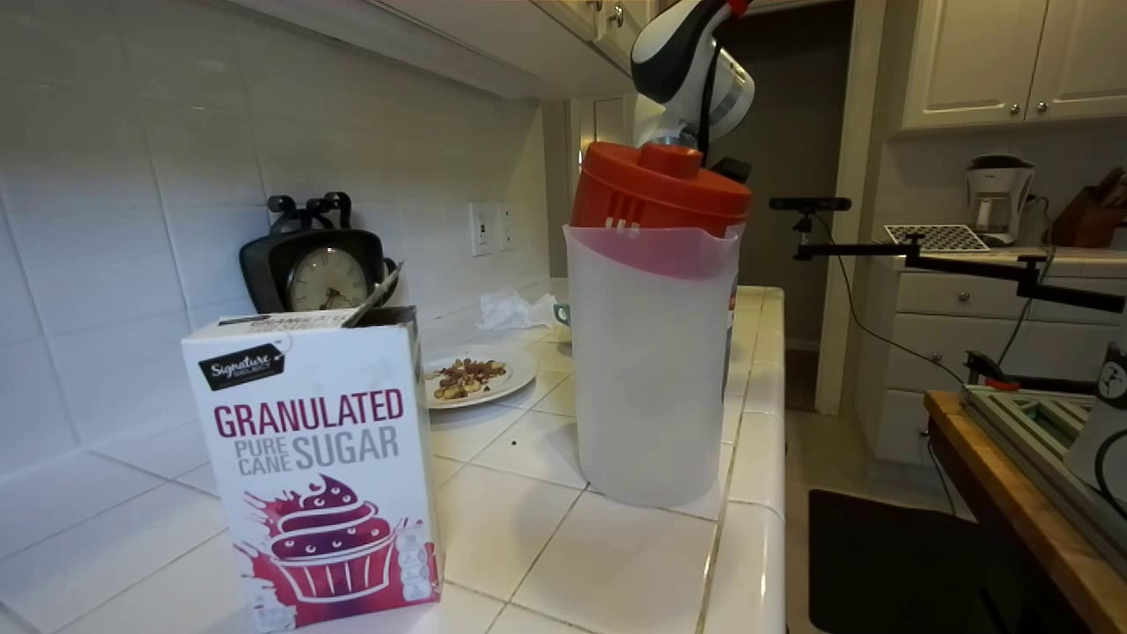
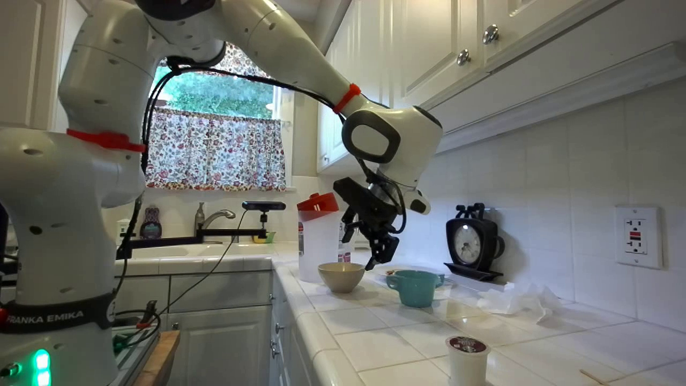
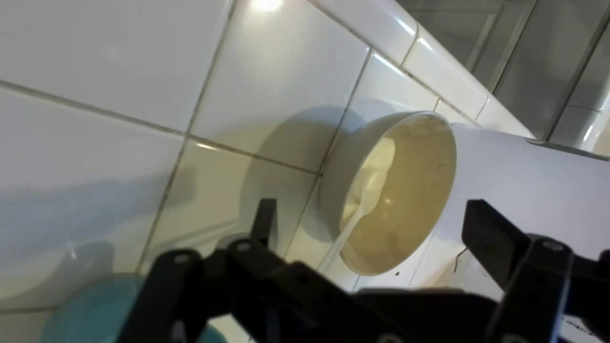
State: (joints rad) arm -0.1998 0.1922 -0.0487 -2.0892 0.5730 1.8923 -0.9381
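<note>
Bowl (image 2: 341, 280) on the worktop (image 2: 372, 335), near our claw (image 3: 371, 218)

In both exterior views we look along the worktop. The pitcher (image 1: 656, 370) stands upright on it, its lid (image 1: 665, 187) tilted in the mouth. The box (image 1: 308, 475) also stands upright, top flap raised; in an exterior view the clock (image 1: 327, 280) shows partly hidden behind it. Our claw angles down, spread wide, with nothing in its grasp. The plate (image 1: 519, 380) lies beyond the box. The bowl sits upright near the pitcher, and the wrist view frames it between the two sides of the claw. The cup (image 2: 417, 292) stands near the bowl; the pod (image 2: 469, 364) stands well apart from both. A spoon (image 3: 368, 197) leans in the bowl, handle over the rim. Food bits (image 1: 468, 379) lie on the plate.
</note>
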